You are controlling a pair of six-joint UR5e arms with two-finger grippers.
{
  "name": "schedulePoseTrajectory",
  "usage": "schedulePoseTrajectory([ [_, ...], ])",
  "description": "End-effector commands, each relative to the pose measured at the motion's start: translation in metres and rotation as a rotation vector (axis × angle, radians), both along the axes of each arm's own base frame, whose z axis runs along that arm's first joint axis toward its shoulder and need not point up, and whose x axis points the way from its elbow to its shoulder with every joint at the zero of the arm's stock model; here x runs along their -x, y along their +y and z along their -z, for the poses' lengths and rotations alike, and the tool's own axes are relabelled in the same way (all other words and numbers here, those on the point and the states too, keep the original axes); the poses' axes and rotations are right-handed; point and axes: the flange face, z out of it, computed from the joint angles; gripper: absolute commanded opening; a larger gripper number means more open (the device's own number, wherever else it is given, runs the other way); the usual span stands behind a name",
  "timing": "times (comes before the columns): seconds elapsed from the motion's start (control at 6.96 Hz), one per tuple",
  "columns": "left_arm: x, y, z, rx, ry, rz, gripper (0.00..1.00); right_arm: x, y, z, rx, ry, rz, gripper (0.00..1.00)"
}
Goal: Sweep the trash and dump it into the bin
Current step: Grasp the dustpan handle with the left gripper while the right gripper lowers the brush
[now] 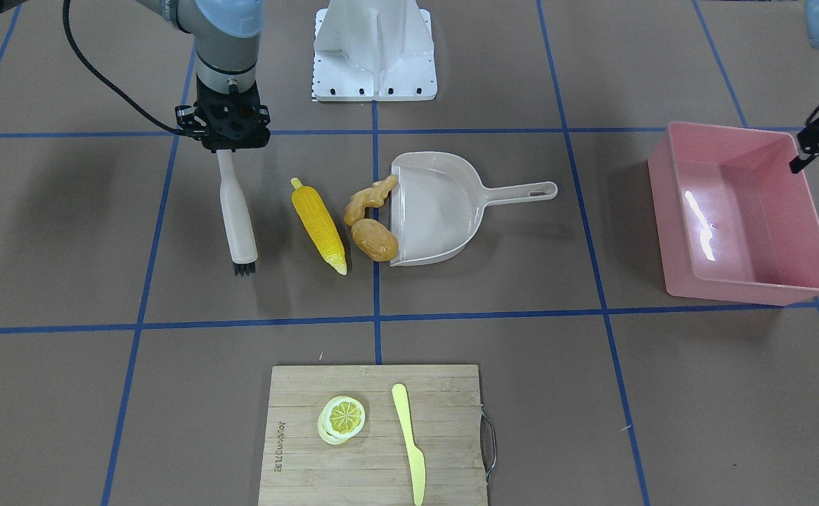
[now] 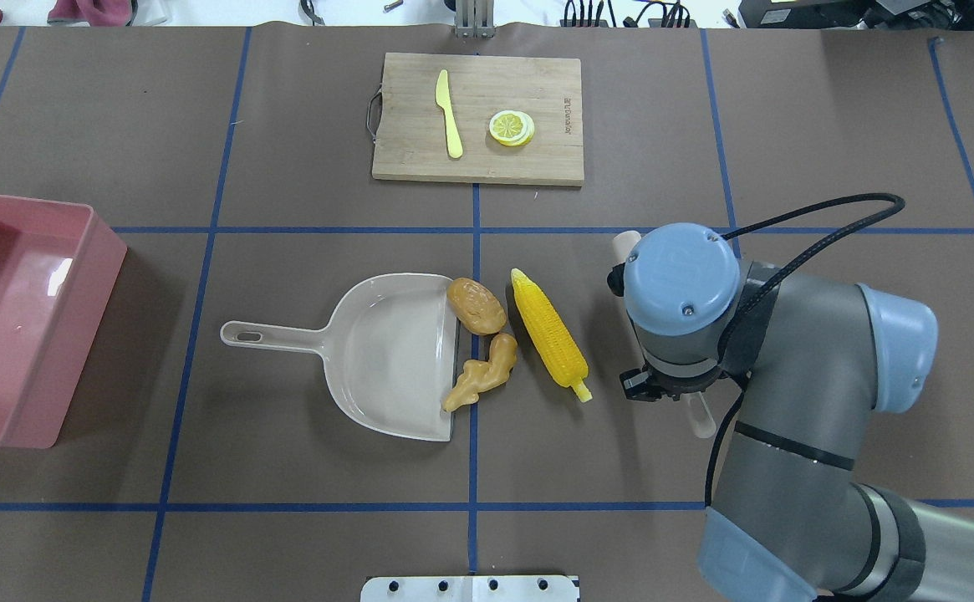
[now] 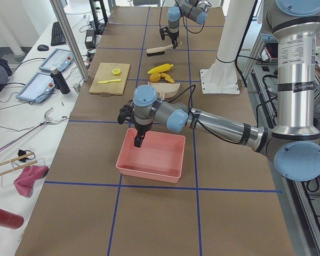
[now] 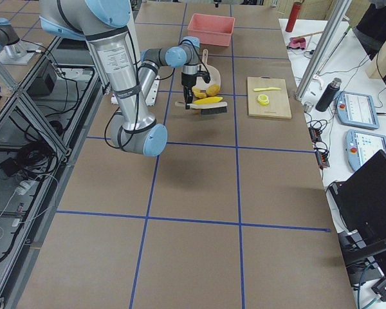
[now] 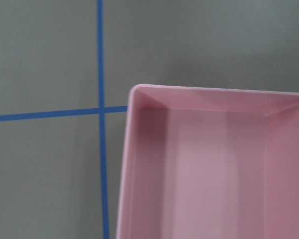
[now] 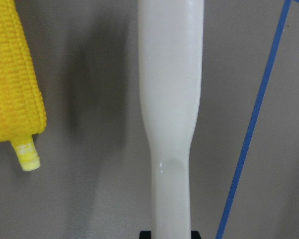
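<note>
The yellow corn cob [image 1: 318,225], tan ginger root [image 1: 369,199] and brown-orange potato [image 1: 375,239] lie on the table at the open mouth of the beige dustpan [image 1: 444,211]. My right gripper [image 1: 225,149] is shut on the handle of a beige brush [image 1: 237,218]. The brush lies beside the corn, on the side away from the dustpan, with its black bristles at the far end. In the right wrist view the handle [image 6: 170,124] runs next to the corn [image 6: 15,84]. The pink bin [image 1: 739,211] stands apart from them. My left gripper [image 1: 799,163] hovers over the bin's rim; it is open.
A wooden cutting board [image 1: 311,457] holds lemon slices [image 1: 342,418] and a pale yellow knife [image 1: 409,443] on the far side from the robot. The white robot base [image 1: 374,49] stands behind the dustpan. Blue tape lines cross the brown table.
</note>
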Motion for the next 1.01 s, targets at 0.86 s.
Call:
schedulePoseTrajectory([
  [0.86, -0.272, 0.054, 0.138, -0.553, 0.086, -0.476, 0.98, 0.097, 0.042, 0.008, 0.027, -0.052, 0.031, 0.00],
])
